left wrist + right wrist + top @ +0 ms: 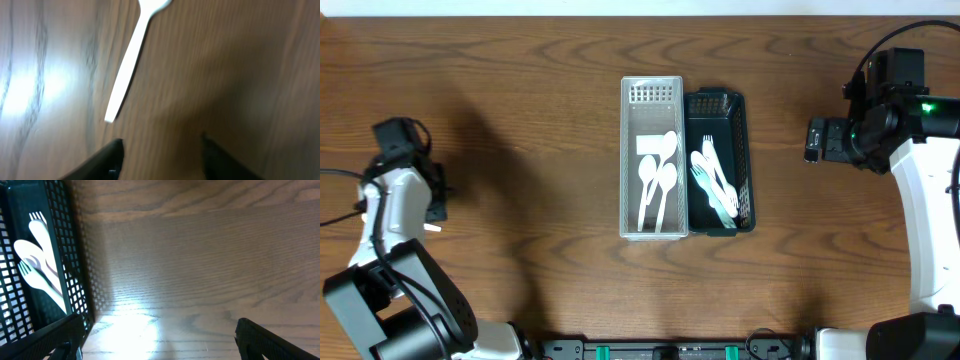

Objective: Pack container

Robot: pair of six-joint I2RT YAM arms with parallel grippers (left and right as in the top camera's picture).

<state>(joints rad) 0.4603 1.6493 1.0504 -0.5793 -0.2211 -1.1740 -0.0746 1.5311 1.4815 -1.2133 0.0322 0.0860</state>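
The two baskets sit side by side mid-table: the clear basket (625, 160) with white spoons (658, 175) in it, and touching it at three o'clock, the dark basket (748, 160) holding white forks (713, 180). The left gripper (162, 141) is well out at nine o'clock from them, over bare table (540, 120). Its claw stands apart with nothing between the fingers (111, 155). Just ahead of it, toward eleven o'clock in the wrist view, a loose white utensil (127, 67) lies flat on the wood, its handle end pointing back at the claw and apart from both fingers. The head runs off the top edge, so I cannot tell fork from spoon. The right gripper (157, 325) waits at three o'clock from the dark basket, its claw spread wide and empty.

By my reckoning that stray piece is what is left to pack, and it has plenty of ways to go awry. It is thin and flat against the table, so fingers closing too high would skate over it, and too low would scrape the wood. A pinch at the very handle tip would leave the head free to swing or slip out on the long carry toward three o'clock. With the head unseen, it could also land in the wrong basket. And if both arms go for the baskets together, they could knock each other.
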